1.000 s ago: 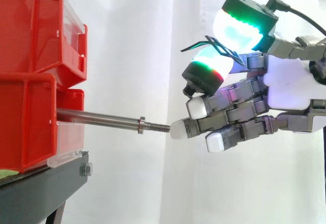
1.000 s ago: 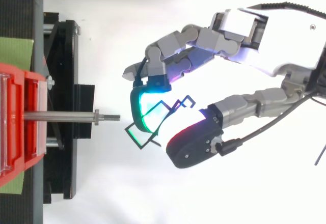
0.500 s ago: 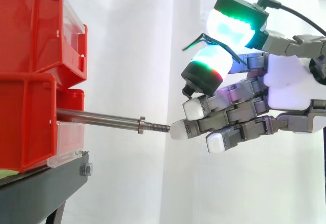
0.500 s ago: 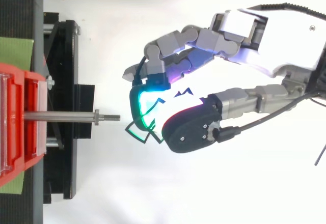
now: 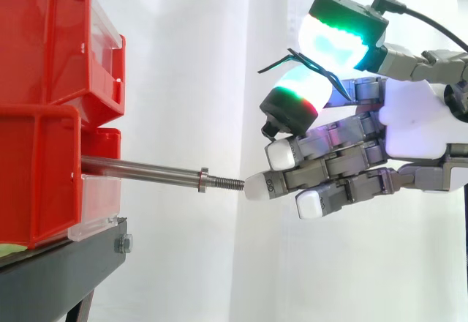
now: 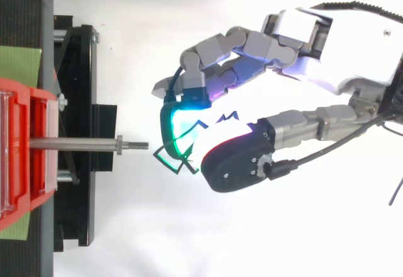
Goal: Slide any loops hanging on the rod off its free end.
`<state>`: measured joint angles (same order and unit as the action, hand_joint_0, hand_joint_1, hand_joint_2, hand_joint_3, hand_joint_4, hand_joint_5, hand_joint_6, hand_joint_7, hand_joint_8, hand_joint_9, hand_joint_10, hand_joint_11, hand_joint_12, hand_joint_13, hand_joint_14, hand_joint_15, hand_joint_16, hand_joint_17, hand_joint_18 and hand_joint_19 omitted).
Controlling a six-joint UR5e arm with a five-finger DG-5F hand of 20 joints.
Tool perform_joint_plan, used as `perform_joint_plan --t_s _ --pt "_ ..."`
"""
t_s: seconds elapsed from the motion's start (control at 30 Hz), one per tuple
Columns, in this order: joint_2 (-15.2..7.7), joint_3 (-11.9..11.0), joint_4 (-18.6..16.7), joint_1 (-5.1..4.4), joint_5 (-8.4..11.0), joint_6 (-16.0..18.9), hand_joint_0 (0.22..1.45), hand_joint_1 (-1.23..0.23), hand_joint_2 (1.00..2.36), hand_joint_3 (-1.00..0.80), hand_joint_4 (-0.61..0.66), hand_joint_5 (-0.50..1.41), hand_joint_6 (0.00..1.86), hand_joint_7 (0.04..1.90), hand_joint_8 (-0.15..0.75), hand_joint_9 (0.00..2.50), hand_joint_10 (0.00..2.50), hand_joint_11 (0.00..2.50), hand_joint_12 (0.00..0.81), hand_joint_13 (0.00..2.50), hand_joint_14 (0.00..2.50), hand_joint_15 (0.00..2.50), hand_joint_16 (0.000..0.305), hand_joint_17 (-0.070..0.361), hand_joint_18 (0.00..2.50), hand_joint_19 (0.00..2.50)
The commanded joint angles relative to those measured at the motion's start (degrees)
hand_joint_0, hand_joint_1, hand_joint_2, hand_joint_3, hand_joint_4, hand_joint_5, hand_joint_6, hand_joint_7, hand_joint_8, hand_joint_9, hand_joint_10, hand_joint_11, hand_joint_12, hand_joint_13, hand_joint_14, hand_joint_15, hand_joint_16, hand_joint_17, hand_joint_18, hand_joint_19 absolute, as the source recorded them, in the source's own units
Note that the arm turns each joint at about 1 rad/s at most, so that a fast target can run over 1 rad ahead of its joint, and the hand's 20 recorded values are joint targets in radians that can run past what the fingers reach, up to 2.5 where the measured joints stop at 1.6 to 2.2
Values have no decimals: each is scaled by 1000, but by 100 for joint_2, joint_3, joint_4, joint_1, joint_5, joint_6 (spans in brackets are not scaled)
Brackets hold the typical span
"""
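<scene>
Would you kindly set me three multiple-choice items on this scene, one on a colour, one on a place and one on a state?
1. What colour are the bins that the rod sticks out of?
A. Red
B. Blue
C. Yellow

2. Where is the wire loop?
A. Hanging on the rod
B. Lying in a bin
C. In the hand, beyond the rod's free end

3. What is the hand's state?
A. Open, fingers straight
B. Shut on the wire loop
C. Curled, holding nothing

Answers:
1 A: both stacked bins are red.
2 C: the loop sits between the glowing pads, above and to the right of the rod's threaded tip.
3 B: the pads pinch the thin wire between them.
</scene>
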<state>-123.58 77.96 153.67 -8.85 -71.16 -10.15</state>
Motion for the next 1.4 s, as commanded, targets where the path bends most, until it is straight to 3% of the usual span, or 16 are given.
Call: perform_joint_plan --t_s 0.0,0.17,0.27,0.37,0.47,0.9,0.97,1.07,1.17,1.37 --pt "1 0 76 -2 15 92 581 -606 1017 -224 96 -155 801 1258 292 927 16 498 320 569 1 63 47 105 673 492" --pt "1 0 427 -20 50 285 592 -510 1017 -232 105 -133 768 1232 287 911 13 412 319 566 1 63 47 105 660 507" --pt "1 0 700 -46 112 610 601 -509 1019 -191 132 -122 740 1215 290 893 13 397 321 564 2 62 47 105 664 500" --pt "1 0 849 -73 226 1032 595 -563 1021 -155 132 -112 691 1310 292 876 13 402 322 559 2 53 47 105 661 489" --pt "1 0 902 -73 243 1147 582 -674 1021 -135 138 -132 705 1313 289 850 14 417 329 544 2 53 47 106 655 479" --pt "1 -17 955 -73 226 1243 639 -812 1008 -403 127 -172 792 1192 273 824 16 481 325 526 0 42 46 105 652 438" --pt "1 -97 1078 -46 226 1270 633 -810 1006 -433 132 -163 787 1206 278 848 16 483 325 529 0 37 46 104 655 439" --pt "1 -351 1605 -38 226 1410 617 -773 1004 -450 149 -156 785 1193 283 859 17 477 321 535 2 38 46 104 663 445" --pt "10 -457 1957 -29 217 1498 602 -678 1005 -435 129 -143 771 1206 287 879 17 467 320 537 3 40 46 103 665 461" --pt "10 -474 1992 -64 235 1507 605 -628 1016 -314 100 -132 769 1223 286 891 15 456 321 547 2 39 46 104 676 461"
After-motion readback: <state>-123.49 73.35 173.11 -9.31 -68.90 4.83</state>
